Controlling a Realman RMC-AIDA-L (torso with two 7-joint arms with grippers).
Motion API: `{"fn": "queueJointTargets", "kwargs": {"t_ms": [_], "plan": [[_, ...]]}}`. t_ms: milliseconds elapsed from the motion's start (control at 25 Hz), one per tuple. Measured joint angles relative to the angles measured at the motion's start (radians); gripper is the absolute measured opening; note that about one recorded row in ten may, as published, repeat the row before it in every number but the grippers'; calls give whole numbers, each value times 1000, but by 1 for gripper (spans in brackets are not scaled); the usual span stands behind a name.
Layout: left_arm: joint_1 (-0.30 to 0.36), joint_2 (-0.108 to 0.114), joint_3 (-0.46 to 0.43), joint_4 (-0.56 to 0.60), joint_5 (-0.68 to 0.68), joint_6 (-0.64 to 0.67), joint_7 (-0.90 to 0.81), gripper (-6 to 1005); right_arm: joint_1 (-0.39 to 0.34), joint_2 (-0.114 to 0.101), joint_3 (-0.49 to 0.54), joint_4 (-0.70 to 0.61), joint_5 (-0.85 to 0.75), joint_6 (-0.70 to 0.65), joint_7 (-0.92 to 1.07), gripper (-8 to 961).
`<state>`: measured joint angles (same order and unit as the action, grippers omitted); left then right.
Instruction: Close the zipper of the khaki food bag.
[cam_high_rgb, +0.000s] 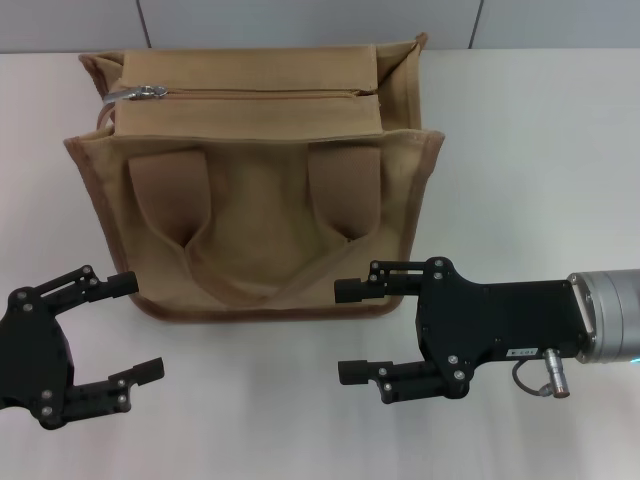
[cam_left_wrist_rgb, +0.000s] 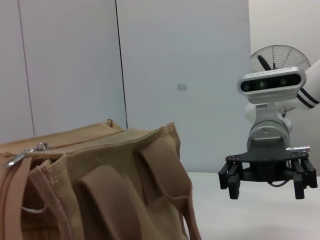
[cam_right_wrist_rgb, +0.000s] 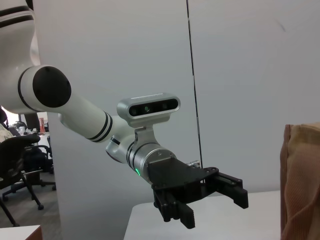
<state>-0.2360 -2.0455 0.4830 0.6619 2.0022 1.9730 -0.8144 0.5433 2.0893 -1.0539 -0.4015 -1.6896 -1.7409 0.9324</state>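
Note:
The khaki food bag (cam_high_rgb: 255, 215) stands upright mid-table, its looped handle hanging down the front. The zipper (cam_high_rgb: 270, 94) runs along the top panel as a thin dark line, with the silver pull tab (cam_high_rgb: 140, 92) at its left end. My left gripper (cam_high_rgb: 147, 326) is open and empty by the bag's near left corner. My right gripper (cam_high_rgb: 339, 332) is open and empty just in front of the bag's near right corner. The left wrist view shows the bag (cam_left_wrist_rgb: 100, 185), the pull tab (cam_left_wrist_rgb: 24, 153) and the right gripper (cam_left_wrist_rgb: 265, 192). The right wrist view shows the left gripper (cam_right_wrist_rgb: 215, 210).
The white table (cam_high_rgb: 530, 150) has bare room to the right of the bag and in front of it. A grey panelled wall stands behind. One edge of the bag (cam_right_wrist_rgb: 300, 180) shows in the right wrist view. A fan (cam_left_wrist_rgb: 280, 57) stands behind the right arm.

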Motion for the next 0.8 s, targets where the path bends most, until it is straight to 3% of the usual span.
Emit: {"fn": "queueJointTargets", "kwargs": {"t_ms": [440,600,640,680,800], "plan": [[5,-2,-17,-10,-6,-9,9,805,4,1,1,15,2,1,-3,726],[5,-20,-179,-33,-10,-16,24,797,6,1,9,51,11,4,-20,726],[5,-20,-179,-33,-10,-16,24,795,6,2,10,64,19,4,-31,726],[5,-21,-252,-61,-10,-19,44,792,7,2,9,81,31,4,-48,726],[5,-21,-323,-90,-10,-37,59,786,3,2,9,121,54,5,-96,726]]}}
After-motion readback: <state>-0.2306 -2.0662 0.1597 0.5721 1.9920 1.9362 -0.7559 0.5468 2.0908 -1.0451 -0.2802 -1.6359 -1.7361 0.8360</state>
